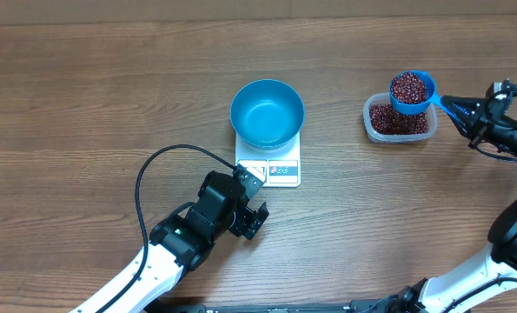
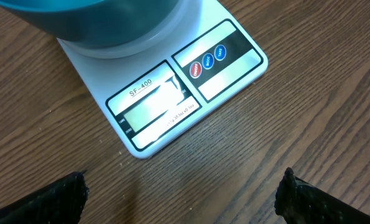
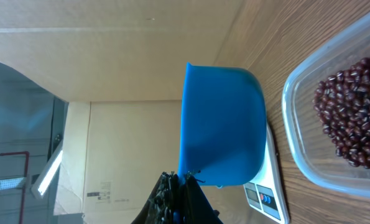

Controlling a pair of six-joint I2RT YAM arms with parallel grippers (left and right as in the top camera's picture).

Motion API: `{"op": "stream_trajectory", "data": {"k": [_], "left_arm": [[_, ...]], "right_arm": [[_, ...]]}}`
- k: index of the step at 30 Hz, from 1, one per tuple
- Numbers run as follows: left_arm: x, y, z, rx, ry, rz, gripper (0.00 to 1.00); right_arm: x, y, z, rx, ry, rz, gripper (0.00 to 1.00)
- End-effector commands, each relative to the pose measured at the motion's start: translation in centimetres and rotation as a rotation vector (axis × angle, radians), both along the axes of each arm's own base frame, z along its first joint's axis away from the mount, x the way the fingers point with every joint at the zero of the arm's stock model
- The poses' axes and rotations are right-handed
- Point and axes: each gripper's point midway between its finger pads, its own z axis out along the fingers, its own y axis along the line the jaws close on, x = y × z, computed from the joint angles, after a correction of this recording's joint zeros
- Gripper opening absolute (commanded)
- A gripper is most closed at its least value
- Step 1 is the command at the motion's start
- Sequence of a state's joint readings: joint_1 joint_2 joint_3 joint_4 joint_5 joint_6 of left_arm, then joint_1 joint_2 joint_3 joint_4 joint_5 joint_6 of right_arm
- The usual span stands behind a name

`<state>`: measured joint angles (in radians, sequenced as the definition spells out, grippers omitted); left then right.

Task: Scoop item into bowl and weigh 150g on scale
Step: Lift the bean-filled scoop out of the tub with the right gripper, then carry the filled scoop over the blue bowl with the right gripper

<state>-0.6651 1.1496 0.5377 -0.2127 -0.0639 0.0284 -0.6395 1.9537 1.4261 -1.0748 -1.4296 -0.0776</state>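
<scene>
1. Beans [image 1: 410, 87] fill the blue scoop [image 1: 425, 103] to a heap, and more lie in the clear plastic tub [image 1: 369, 115] below it.
2. My right gripper [image 1: 462, 109] is clamped on the scoop's handle. It holds the cup level over the tub's 1 o'clock corner.
3. The teal bowl [image 1: 268, 113] sits on the white kitchen scale [image 1: 280, 171], well apart from the tub at its 9 o'clock. Its inside looks bare from overhead, so I judge that no beans have gone in yet.
4. Done, as I judge it: bowl placed on the scale, one scoop loaded. Left to do: carry the scoop across, tip it into the bowl, then repeat or trim until the weight is right.
5. The scale's display [image 2: 150, 109] is washed out by glare in my left wrist view, so I cannot read it.
6. My left gripper [image 1: 256, 198] holds nothing, its jaws spread wide. It is low over the wooden table [image 1: 84, 96] at the scale's 7 o'clock, just beside the front edge and aimed at the display.
7. My right arm reaches in from 3 o'clock, forearm roughly level. My left arm comes up from 7 o'clock.
</scene>
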Motion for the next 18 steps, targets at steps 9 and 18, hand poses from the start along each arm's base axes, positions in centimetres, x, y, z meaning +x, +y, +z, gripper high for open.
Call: {"op": "stream_trajectory", "data": {"k": [9,18], "left_arm": [[0.4,-0.5,0.9,-0.026,-0.010,0.002,0.99],[1.2,1.1,0.8,0.039,-0.043,0.065,1.00]], "right_arm": [[0.8,1.7,4.4,-0.006,-0.127,0.053,0.04],[0.8,1.9,4.4,-0.002,-0.121,0.056,0.04]]}}
